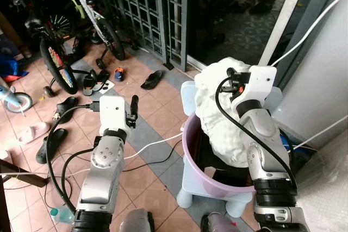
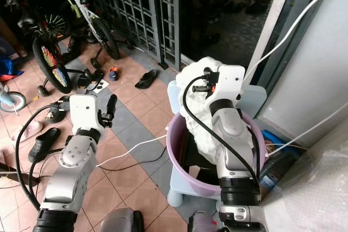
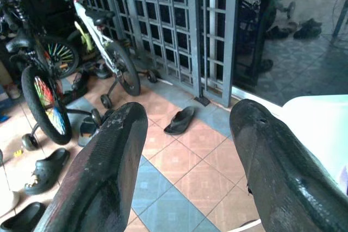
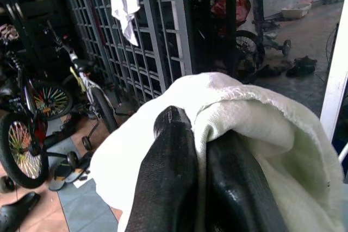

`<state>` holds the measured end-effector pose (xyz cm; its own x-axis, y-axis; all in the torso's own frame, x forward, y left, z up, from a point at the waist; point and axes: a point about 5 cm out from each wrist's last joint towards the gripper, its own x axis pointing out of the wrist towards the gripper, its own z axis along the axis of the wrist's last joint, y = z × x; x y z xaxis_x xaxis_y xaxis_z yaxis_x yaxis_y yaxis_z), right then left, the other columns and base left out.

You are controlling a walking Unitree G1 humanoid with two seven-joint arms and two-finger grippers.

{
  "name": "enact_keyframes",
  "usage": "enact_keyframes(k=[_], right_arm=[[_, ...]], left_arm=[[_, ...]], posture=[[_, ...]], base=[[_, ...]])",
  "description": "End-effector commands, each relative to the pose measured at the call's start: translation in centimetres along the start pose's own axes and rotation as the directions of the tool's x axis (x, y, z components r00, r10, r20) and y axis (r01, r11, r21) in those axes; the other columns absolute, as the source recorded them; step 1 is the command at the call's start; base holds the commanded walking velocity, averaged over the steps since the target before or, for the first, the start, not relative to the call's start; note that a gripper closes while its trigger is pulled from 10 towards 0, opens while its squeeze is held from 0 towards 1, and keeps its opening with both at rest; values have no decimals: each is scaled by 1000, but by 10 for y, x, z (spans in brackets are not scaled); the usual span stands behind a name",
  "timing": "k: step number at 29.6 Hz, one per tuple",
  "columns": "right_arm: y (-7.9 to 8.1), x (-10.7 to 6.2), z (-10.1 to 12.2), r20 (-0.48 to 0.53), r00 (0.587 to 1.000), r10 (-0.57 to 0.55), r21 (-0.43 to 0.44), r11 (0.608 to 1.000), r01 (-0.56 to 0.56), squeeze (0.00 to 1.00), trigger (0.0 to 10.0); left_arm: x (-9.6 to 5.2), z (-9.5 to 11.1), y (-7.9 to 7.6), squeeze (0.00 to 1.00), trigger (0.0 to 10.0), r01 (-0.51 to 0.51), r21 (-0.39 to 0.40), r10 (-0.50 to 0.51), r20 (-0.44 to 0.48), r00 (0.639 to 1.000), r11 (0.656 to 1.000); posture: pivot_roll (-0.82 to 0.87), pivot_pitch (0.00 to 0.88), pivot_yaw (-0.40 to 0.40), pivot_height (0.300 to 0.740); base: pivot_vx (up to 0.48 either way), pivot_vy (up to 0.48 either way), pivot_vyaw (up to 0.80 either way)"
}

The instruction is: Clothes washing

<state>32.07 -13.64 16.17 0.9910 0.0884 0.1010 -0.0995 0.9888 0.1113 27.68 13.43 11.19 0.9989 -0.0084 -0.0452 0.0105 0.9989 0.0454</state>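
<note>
White cloth (image 1: 220, 110) hangs pinched in the right gripper (image 4: 198, 150) above the purple basin (image 1: 191, 158), at two o'clock from the left gripper (image 3: 187, 161), which gapes wide and empty. Its trailing folds might snag the basin rim, tipping the stool (image 1: 187, 93).

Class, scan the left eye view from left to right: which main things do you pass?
Bicycle → left gripper, open, held over the tiled floor → black sandal → white cloth pinched by the right gripper above the purple tub.
</note>
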Motion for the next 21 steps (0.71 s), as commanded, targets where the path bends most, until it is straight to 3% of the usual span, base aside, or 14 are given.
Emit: enact_keyframes(k=[1, 7, 21], right_arm=[[1, 2, 3, 3, 1000, 5, 0, 1000, -5, 0, 10000], [-3, 1, 2, 1, 1000, -5, -8, 1000, 5, 0, 10000], [-1, 6, 6, 5, 1000, 11, -27, 1000, -11, 0, 10000]], left_arm=[[1, 0, 0, 0, 10000, -7, 12, 7, 2, 1000, 1000], [3, 1, -2, 0, 10000, -5, 4, 5, 8, 1000, 1000], [3, -1, -2, 0, 10000, -20, -7, 20, 7, 1000, 1000]], posture=[[32, 0, 70, 740], [22, 1, 64, 740], [21, 12, 46, 740]], base=[[0, 0, -425], [0, -167, -68], [-269, -292, 0]])
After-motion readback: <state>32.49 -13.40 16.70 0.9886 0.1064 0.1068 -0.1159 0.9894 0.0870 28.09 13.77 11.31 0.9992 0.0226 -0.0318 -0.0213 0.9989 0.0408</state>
